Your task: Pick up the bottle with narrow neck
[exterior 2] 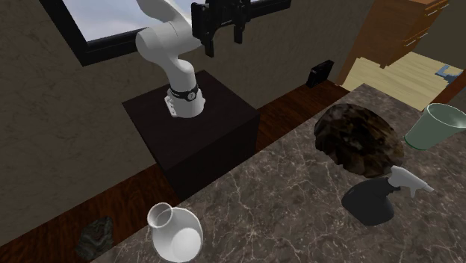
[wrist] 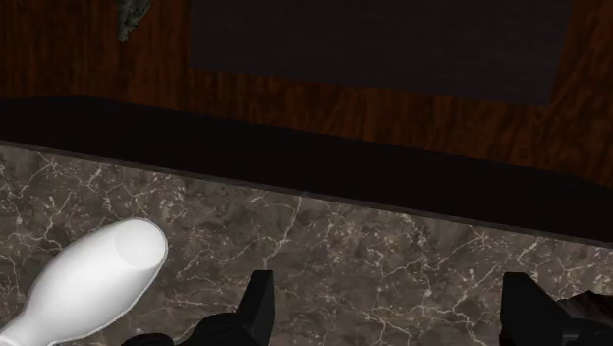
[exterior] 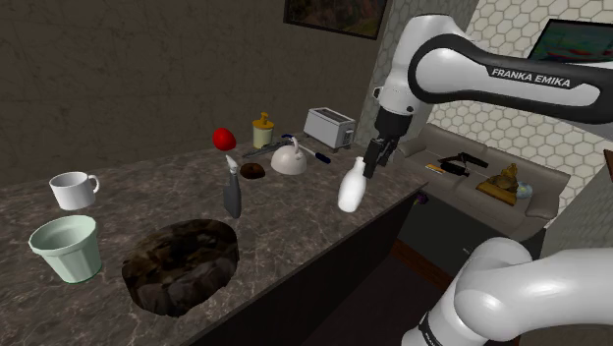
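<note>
From the shoulder view I see the white bottle (exterior: 352, 187) standing upright on the dark marbled tabletop (exterior: 295, 224), near its edge and just right of the frame's centre. My claw (exterior: 376, 149) hangs just above and slightly right of its narrow neck; from this angle I can't tell whether they touch.

The wrist view settles that. The claw (wrist: 388, 287) is spread wide with bare tabletop between the fingers (wrist: 257, 307). The bottle (wrist: 93, 280) sits outside them, beside one finger, not gripped.

The second exterior view looks down from across the tabletop. The bottle (exterior 2: 175, 233) is at lower left, showing the open mouth that the shoulder view hides. The claw (exterior 2: 225, 37) is at the frame's top, above the black stand (exterior 2: 198, 131). To the right are a dark spray bottle (exterior 2: 377, 198), a rough dark bowl (exterior 2: 358, 138) and a pale green cup (exterior 2: 435, 125).

The shoulder view adds a white mug (exterior: 74, 189) at left and a toaster (exterior: 329, 126) at the back. The one piece of writing I can read is "FRANKA EMIKA" on the arm (exterior: 530, 79).
</note>
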`<state>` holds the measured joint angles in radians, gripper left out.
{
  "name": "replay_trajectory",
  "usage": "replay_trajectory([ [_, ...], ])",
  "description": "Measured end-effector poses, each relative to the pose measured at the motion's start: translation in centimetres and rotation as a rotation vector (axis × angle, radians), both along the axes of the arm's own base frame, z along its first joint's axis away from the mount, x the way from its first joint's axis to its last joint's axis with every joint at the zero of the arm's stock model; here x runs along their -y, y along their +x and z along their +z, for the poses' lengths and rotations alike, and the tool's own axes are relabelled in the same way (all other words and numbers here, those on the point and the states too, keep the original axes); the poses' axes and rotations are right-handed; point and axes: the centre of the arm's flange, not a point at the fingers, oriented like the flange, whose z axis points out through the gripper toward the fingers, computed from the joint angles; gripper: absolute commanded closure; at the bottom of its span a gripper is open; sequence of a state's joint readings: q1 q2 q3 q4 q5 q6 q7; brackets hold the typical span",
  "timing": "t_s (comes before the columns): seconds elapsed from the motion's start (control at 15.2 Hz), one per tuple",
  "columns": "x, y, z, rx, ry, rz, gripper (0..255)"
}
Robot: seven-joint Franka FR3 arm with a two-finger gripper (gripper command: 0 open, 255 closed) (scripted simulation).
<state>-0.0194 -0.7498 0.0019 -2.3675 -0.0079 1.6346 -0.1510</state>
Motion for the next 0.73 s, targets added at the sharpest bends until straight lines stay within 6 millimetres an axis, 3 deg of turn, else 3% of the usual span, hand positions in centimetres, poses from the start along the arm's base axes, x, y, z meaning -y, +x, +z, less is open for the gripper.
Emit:
replay_trajectory([
  [0.13,0.5,0.2,-0.3,-0.001,0.0,0.001,0],
  [0.33,2.9,2.1,-1.3,-0.005,0.0,0.008,0],
  [0.73,9.5,6.5,-4.0,-0.015,0.0,0.024,0],
])
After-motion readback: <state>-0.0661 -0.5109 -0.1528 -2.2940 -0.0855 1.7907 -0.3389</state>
